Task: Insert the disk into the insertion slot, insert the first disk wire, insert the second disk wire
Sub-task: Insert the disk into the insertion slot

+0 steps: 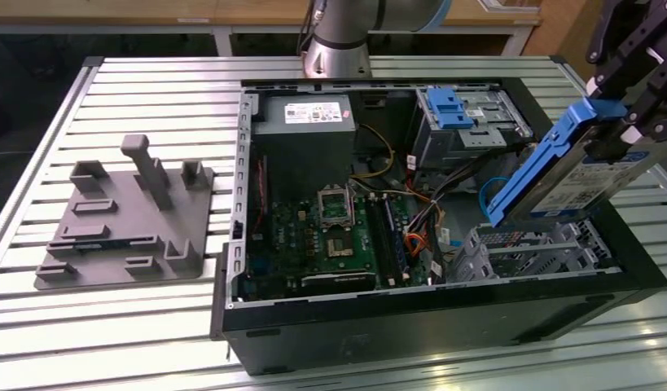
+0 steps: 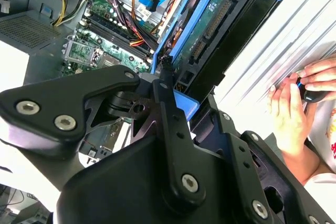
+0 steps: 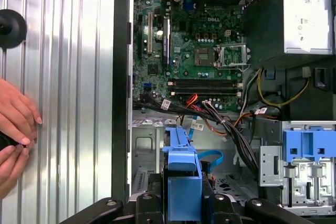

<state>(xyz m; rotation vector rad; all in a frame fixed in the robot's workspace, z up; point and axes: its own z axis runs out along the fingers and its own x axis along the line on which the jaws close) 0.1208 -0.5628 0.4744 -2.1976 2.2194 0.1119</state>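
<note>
My gripper (image 1: 621, 130) is shut on the disk (image 1: 577, 175), a drive in a blue carrier, and holds it tilted above the open computer case at the exterior view's right. Just below the disk sits the insertion slot (image 1: 534, 248), a grey perforated cage. In both wrist views the blue carrier (image 2: 181, 103) (image 3: 181, 182) sits between the black fingers (image 2: 165, 82). The second disk wire (image 1: 489, 195), a flat blue cable (image 3: 210, 157), loops beside the cage. The first disk wire (image 1: 416, 241), red and orange strands (image 3: 192, 99), lies loose near the motherboard.
A silver bay with a blue latch (image 1: 458, 110) stands behind the cage. The power supply (image 1: 303, 114) and motherboard (image 1: 333, 236) fill the left half of the case in the exterior view. A grey fixture (image 1: 127, 216) lies on the slatted table at the exterior view's left. A person's hands (image 3: 13, 124) rest beside the case.
</note>
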